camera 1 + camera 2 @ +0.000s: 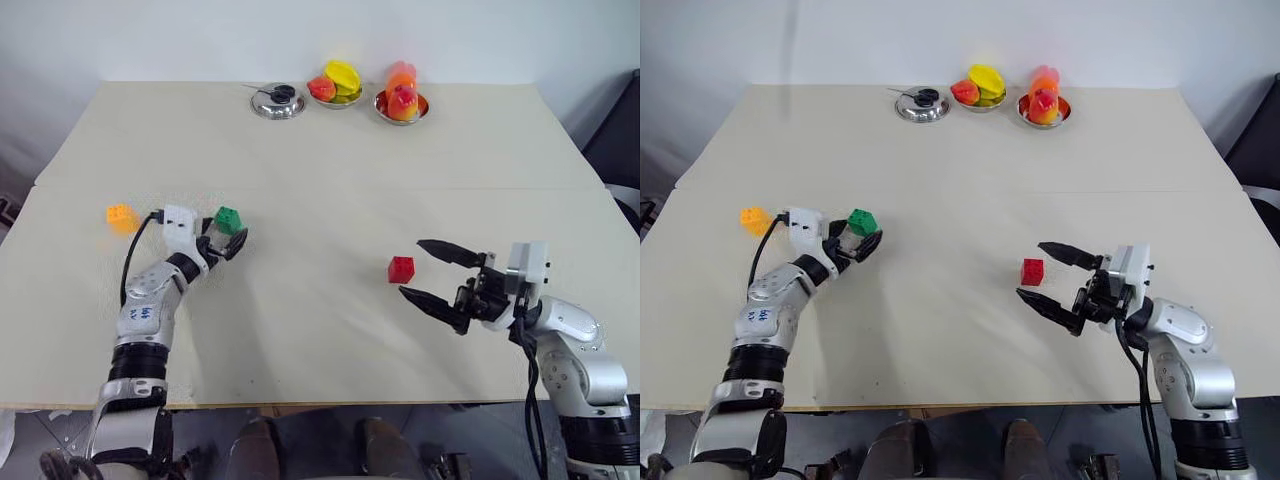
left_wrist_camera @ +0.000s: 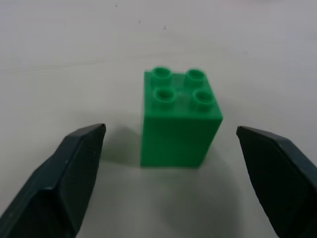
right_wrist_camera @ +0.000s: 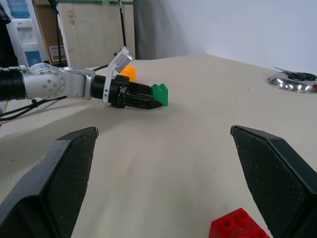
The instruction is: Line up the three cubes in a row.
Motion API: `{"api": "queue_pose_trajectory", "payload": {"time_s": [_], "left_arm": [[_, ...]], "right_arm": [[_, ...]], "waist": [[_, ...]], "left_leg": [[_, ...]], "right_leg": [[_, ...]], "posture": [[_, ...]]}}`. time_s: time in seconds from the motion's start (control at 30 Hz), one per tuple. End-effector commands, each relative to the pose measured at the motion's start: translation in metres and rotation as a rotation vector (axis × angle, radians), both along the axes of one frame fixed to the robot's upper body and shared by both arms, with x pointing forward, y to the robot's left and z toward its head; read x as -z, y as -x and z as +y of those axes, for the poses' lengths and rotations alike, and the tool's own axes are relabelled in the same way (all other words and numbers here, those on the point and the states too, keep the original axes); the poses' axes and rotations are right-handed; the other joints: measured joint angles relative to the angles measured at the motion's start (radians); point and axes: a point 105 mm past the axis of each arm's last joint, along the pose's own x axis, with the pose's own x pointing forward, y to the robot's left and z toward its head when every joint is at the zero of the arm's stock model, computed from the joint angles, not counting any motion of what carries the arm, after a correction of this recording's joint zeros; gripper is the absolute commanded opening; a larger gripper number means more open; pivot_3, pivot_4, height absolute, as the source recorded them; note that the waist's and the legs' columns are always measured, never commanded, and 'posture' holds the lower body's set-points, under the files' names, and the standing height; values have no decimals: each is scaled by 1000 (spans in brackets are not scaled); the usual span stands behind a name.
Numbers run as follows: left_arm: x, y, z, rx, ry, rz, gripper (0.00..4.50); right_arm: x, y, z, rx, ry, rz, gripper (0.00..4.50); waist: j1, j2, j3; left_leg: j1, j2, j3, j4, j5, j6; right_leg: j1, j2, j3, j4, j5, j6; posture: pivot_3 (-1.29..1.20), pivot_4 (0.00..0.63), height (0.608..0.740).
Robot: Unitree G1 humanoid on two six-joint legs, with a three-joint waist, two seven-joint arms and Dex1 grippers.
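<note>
Three cubes sit scattered: orange cube at nine o'clock, red cube at four. Left gripper, wide open and empty, straddles the green cube — centre it, then squeeze squarely. Right gripper gapes empty beside red.

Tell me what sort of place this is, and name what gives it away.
Probably a robot test room or lab, not a home. A plain beige table stands against a bare white wall, toy studded plastic cubes such as the green one lie on it, and the right wrist view shows a wooden board leaning behind.
</note>
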Motion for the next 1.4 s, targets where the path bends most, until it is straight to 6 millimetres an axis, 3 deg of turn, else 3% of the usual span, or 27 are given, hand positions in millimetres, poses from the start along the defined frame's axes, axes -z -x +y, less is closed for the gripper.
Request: {"api": "queue_pose_trajectory", "payload": {"time_s": [0.03, 0.27, 0.4, 0.53, 0.6, 0.77, 0.87, 1.03, 1.4], "left_arm": [[-10, -4, -1, 8, -23, -47, 3566], [-12, 2, -16, 124, -64, -95, 1489], [-25, 17, -38, 349, -84, -181, 1502], [-19, 71, -84, 945, -251, -158, 1502], [-12, 77, -96, 1056, -312, -116, 1502], [-2, 68, -125, 1117, -359, -113, 1502], [4, 57, -140, 1122, -363, -107, 1502], [5, 43, -164, 1132, -367, -92, 1502], [3, 34, -186, 1170, -380, -64, 1502]], "right_arm": [[-10, 4, 1, 0, 0, -55, 4500], [-8, 6, -5, 31, 13, -55, 4500], [-6, 9, -12, 52, 29, -40, 4500], [2, 28, -35, 48, 98, 66, 4500], [5, 35, -47, 70, 138, 89, 4500], [9, 48, -72, 129, 206, 123, 4500], [9, 52, -77, 158, 207, 129, 4500], [9, 57, -71, 166, 186, 130, 4500], [12, 58, -61, 167, 159, 126, 4500]], "waist": [[0, 0, 0], [0, 0, 0], [1, 0, 0], [9, 0, 0], [21, 0, 0], [27, 0, 0], [26, 0, 0], [22, -1, 1], [26, -2, 1]], "left_leg": [[0, 0, 0, 0, 0, 0], [0, 0, 0, -1, 0, 0], [0, 0, 0, -1, 0, 0], [-1, 0, 0, -2, 0, 0], [-2, 0, 0, -3, 0, 0], [-3, 0, -1, 1, -1, 0], [-4, 0, -1, 2, -1, 1], [-5, 0, -2, 1, -1, 1], [-6, 0, -3, 2, -1, 1]], "right_leg": [[0, 0, 0, 0, 0, 0], [0, 0, 0, 0, 0, 0], [0, 0, 0, 0, 0, 0], [-1, 0, 0, -2, 0, 0], [0, 0, -1, -4, 0, 0], [1, 0, -1, -6, 1, 1], [1, 0, -1, -8, 1, 2], [0, 0, -1, -8, 1, 3], [0, 0, -2, -8, 1, 2]], "posture": [[0, 150, 740], [0, 150, 740], [0, 150, 740], [0, 150, 740], [0, 150, 740], [0, 150, 740], [0, 150, 740], [0, 150, 740], [0, 150, 740]]}}
